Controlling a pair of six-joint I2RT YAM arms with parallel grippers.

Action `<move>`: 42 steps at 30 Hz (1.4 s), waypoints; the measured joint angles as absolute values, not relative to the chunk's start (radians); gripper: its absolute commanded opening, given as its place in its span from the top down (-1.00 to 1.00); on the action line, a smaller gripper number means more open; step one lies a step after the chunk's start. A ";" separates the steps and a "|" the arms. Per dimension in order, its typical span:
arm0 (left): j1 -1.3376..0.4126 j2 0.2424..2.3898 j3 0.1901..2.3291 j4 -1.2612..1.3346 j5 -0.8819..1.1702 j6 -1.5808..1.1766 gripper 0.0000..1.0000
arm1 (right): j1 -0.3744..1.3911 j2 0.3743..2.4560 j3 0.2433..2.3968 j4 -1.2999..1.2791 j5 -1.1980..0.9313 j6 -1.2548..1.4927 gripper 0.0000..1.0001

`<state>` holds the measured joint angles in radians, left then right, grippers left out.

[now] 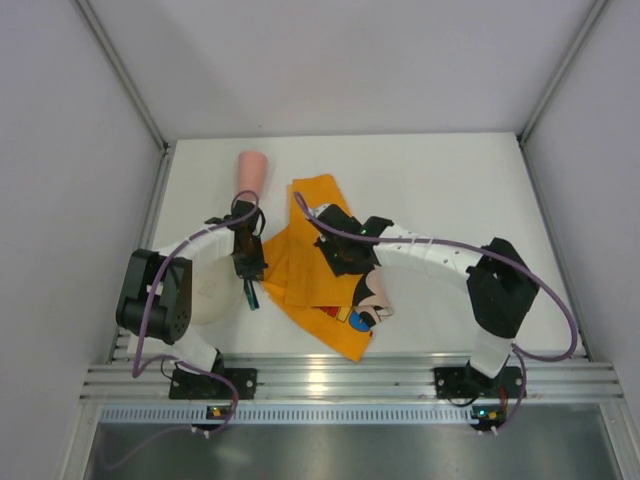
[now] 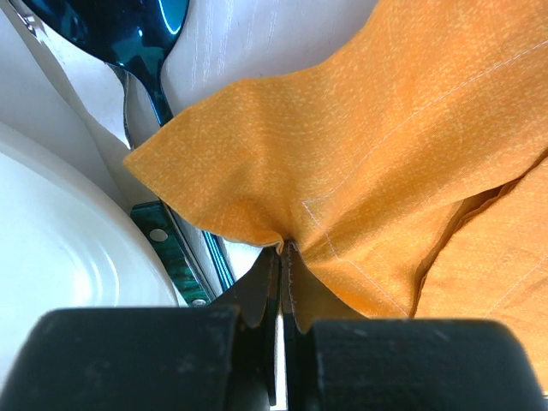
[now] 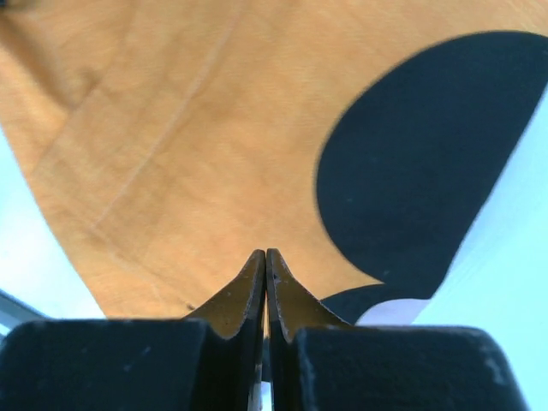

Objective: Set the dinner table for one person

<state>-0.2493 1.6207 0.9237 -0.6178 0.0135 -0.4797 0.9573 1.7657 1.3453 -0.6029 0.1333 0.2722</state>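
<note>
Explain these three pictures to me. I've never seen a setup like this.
Two robot arms are bolted at the near edge of a white table. The wide picture looks down from above; the two close-ups come from a camera on each wrist. On the table are an orange cloth mat, a pink cup, a white plate and a teal spoon. The left fingers pinch a fold of the mat; the right fingers are shut on nothing.

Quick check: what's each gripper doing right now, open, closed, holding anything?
Left gripper: closed, pinching a fold of the orange cloth.
Right gripper: closed, holding nothing.
</note>
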 measured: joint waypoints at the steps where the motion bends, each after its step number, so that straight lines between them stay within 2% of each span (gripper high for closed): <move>1: -0.250 1.621 0.924 -0.617 0.014 -0.480 1.00 | 0.936 1.766 1.340 -0.604 0.125 0.271 0.92; 2: -0.249 1.621 0.924 -0.617 0.014 -0.480 1.00 | 0.916 1.766 1.335 -0.607 0.117 0.271 0.38; 3: -0.249 1.621 0.924 -0.617 0.014 -0.480 1.00 | 0.897 1.766 1.329 -0.613 0.109 0.274 0.07; 5: -0.249 1.621 0.924 -0.617 0.014 -0.480 1.00 | 0.867 1.766 1.325 -0.622 0.087 0.262 -0.30; 8: -0.249 1.621 0.924 -0.616 0.015 -0.481 1.00 | 0.865 1.766 1.312 -0.615 0.042 0.241 -0.49; 15: -0.250 1.621 0.922 -0.612 0.015 -0.492 1.00 | 0.959 1.751 1.185 -0.591 -0.014 0.222 -0.65; 18: -0.250 1.621 0.922 -0.612 0.015 -0.495 1.00 | 0.991 1.745 1.122 -0.579 -0.025 0.228 -0.61; 19: -0.251 1.621 0.922 -0.612 0.015 -0.496 1.00 | 0.996 1.745 1.108 -0.577 -0.025 0.230 -0.54; 22: -0.253 1.621 0.922 -0.612 0.014 -0.498 1.00 | 0.999 1.757 1.103 -0.563 -0.018 0.236 -0.13; 23: -0.253 1.621 0.922 -0.612 0.013 -0.499 1.00 | 0.999 1.769 1.111 -0.563 -0.009 0.238 0.23; 24: -0.254 1.621 0.922 -0.612 0.012 -0.499 1.00 | 0.999 1.791 1.130 -0.570 0.007 0.233 0.37; 26: -0.256 1.621 0.923 -0.613 0.010 -0.499 1.00 | 0.999 1.824 1.168 -0.569 0.025 0.241 0.52; 29: -0.260 1.621 0.927 -0.619 0.004 -0.499 1.00 | 0.999 1.853 1.209 -0.567 0.047 0.244 0.57; 31: -0.265 1.622 0.929 -0.622 -0.002 -0.499 1.00 | 0.999 1.860 1.227 -0.572 0.063 0.243 0.56; 32: -0.268 1.622 0.929 -0.622 -0.007 -0.498 1.00 | 0.998 1.861 1.237 -0.578 0.072 0.243 0.35; 35: -0.275 1.622 0.929 -0.623 -0.017 -0.499 1.00 | 0.998 1.862 1.294 -0.605 0.105 0.237 -0.10; 37: -0.280 1.622 0.929 -0.623 -0.023 -0.499 1.00 | 0.997 1.862 1.338 -0.610 0.121 0.228 -0.20; 42: -0.287 1.622 0.932 -0.625 -0.035 -0.499 1.00 | 0.997 1.862 1.393 -0.604 0.145 0.219 -0.24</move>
<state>-0.2874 1.6222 0.9318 -0.6254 -0.0345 -0.4988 0.9966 1.8618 1.3933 -0.6037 0.1452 0.2192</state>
